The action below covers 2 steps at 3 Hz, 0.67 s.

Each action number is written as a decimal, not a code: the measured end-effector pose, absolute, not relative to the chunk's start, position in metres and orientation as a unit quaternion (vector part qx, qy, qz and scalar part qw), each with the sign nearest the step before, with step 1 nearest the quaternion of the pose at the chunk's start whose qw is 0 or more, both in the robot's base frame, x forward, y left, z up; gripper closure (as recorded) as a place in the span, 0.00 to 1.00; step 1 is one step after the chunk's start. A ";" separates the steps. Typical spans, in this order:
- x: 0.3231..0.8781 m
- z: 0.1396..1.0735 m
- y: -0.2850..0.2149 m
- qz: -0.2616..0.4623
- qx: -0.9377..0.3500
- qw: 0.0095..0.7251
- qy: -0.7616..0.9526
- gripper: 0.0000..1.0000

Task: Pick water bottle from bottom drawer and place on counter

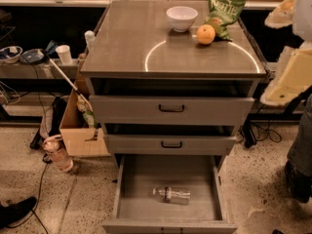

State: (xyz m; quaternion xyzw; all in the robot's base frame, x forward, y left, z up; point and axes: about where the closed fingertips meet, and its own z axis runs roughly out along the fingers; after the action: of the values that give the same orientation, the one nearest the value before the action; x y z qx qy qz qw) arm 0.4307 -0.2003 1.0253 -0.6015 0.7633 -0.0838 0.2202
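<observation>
Terrazzo-floored lab. Water bottle [171, 194] lies in open bottom drawer [146, 177], long axis left-right. Gripper [290, 79] is at right edge beside desk [129, 43], far above the bottle. It is open.

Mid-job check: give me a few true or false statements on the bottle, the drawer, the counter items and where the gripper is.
1. The water bottle lies on its side in the open bottom drawer. True.
2. The orange sits inside the white bowl. False: it rests on the counter, to the right of the bowl and in front of the chip bag.
3. A green chip bag lies at the back of the counter. True.
4. The gripper is down inside the bottom drawer. False: it hangs at the right edge of the view, beside the counter and above the drawer.
</observation>
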 end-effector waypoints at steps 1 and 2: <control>0.431 1.025 -0.200 -0.084 -0.602 0.220 0.763 0.49; 0.431 1.025 -0.200 -0.084 -0.602 0.220 0.763 0.72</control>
State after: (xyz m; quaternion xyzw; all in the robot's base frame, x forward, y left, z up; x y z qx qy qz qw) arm 0.4307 -0.2003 1.0254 -0.6015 0.7633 -0.0838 0.2203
